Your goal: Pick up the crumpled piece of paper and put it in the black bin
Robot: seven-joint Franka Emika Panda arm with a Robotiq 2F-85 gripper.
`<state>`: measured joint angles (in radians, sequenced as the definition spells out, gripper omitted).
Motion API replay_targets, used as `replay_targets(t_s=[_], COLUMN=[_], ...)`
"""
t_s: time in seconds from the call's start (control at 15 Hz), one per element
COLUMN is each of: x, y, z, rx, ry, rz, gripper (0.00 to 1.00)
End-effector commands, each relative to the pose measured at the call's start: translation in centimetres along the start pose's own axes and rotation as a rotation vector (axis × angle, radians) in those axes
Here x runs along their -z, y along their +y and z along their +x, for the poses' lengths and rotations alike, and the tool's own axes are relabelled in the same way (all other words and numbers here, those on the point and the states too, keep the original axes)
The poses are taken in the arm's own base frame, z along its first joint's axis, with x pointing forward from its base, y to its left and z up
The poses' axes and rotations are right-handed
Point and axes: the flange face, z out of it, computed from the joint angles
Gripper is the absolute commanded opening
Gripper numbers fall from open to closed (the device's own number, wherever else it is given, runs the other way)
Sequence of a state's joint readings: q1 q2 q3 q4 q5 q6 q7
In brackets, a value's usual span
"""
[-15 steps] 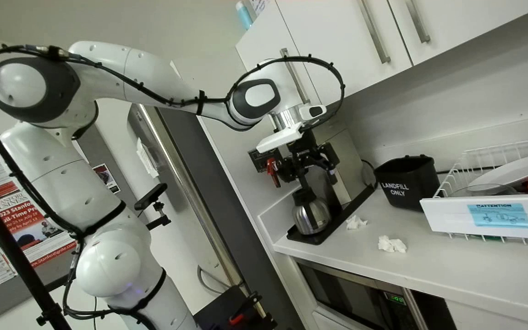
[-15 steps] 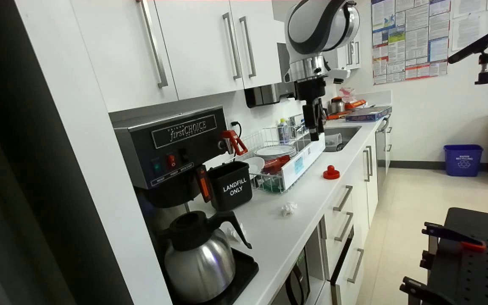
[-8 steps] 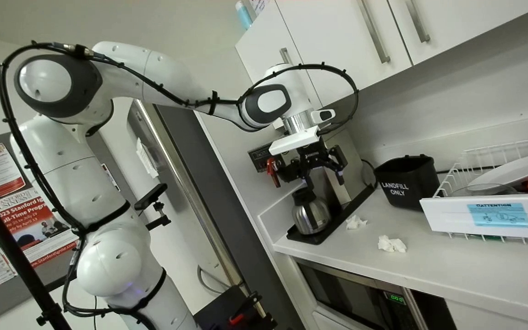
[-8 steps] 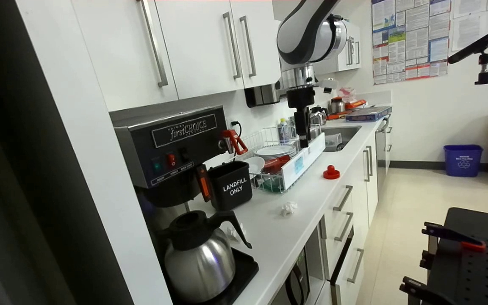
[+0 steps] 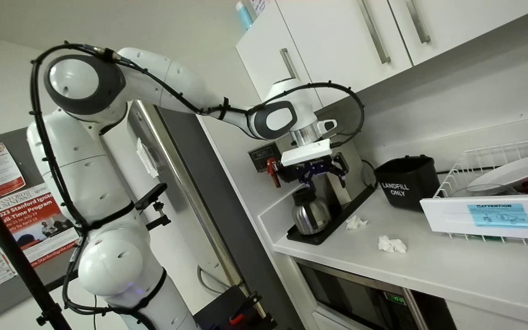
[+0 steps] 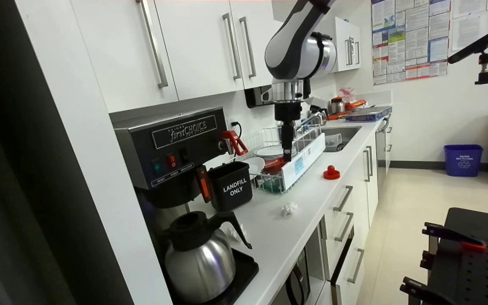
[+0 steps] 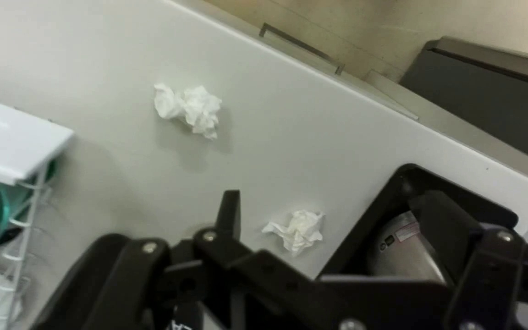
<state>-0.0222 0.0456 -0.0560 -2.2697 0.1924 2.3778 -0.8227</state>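
Note:
Two crumpled white papers lie on the counter: the nearer to the counter's front edge, and another beside the coffee machine's tray, partly hidden behind the jug in an exterior view. The black bin, lettered "LANDFILL ONLY", stands upright by the wall between coffee machine and dish rack; the gripper mostly hides it in the wrist view. My gripper is open and empty above the counter. The paper by the tray shows between its fingers in the wrist view.
A steel coffee jug stands on a black tray under the coffee machine. A dish rack with plates is beside the bin. A red object lies farther along the counter. Cabinets hang above.
The arm has moved: the open gripper is lower, farther right in an exterior view and farther left in an exterior view. Papers and bin have not moved.

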Motion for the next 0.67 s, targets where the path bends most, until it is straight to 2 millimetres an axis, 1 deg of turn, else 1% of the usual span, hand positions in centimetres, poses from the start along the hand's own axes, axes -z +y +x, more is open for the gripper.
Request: replay_targets(t_s=[0.0,0.2,0.4,0.47,0.53,0.6], x=[-4.5,-8.1,-10.9,-11.4,-10.7,-11.6], y=[0.6,1.4,2.4,2.3,1.4,1.6], z=[3.9,6.9,9.7,10.3,8.6,9.2], rx=[0.172,0.287,0.327,0.315,0.303,0.312], ry=[0.044,0.02,0.011,-0.02,0.001,-0.006], rz=[0.046,0.068,0.096,0.108,0.089,0.096], gripper=[1.0,1.0,1.0,1.0,1.0,1.0])
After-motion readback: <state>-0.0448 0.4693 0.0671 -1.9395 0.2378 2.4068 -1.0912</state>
